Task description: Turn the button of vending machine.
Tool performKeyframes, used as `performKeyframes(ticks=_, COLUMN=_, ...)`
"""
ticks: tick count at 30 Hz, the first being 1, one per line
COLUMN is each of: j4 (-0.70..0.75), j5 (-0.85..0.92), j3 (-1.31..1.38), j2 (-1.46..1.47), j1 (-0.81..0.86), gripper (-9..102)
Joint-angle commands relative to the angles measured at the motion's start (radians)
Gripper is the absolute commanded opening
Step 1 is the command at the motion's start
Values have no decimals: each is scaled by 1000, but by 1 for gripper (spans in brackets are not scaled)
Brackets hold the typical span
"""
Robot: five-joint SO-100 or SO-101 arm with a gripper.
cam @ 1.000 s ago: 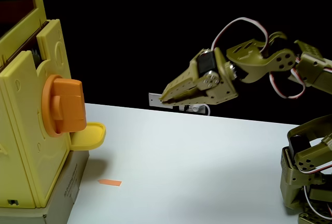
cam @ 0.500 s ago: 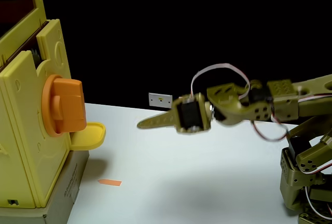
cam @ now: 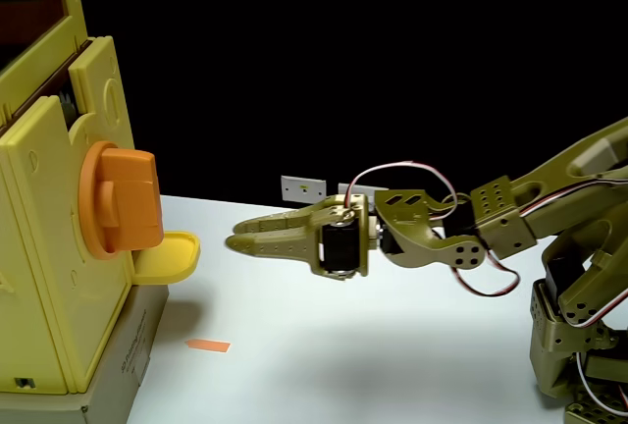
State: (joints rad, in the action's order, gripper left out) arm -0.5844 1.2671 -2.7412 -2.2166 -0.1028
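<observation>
Reaching toward the tall pale-yellow plastic vending machine point(cam: 44, 247), the olive-green 2-finger gripper point(cam: 235, 238), slightly parted and empty, hovers near the large orange knob-shaped button point(cam: 123, 201) on its front. Next, likely: closing the gap, clamping the bar, twisting.

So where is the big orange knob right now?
In the fixed view, the big orange plastic knob sits at the left, on the pale-yellow toy vending machine, just above the small yellow tray.

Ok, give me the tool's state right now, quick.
Tool: slightly open, holding nothing, pointing at the button from the right in the fixed view, not touching it.
</observation>
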Motion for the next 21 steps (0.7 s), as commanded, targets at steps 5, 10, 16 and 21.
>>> performKeyframes(ticks=5, j4=-110, j5=34, j3=190, j2=176, j1=14, gripper=18)
performKeyframes(ticks=10, j4=-167, j5=35, j3=291, j2=295, j1=54, gripper=22)
performKeyframes(ticks=16, j4=-181, j5=9, j3=336, j2=377, j1=120, gripper=26)
performKeyframes(ticks=21, j4=-183, j5=-23, j3=391, j2=459, j1=141, gripper=29)
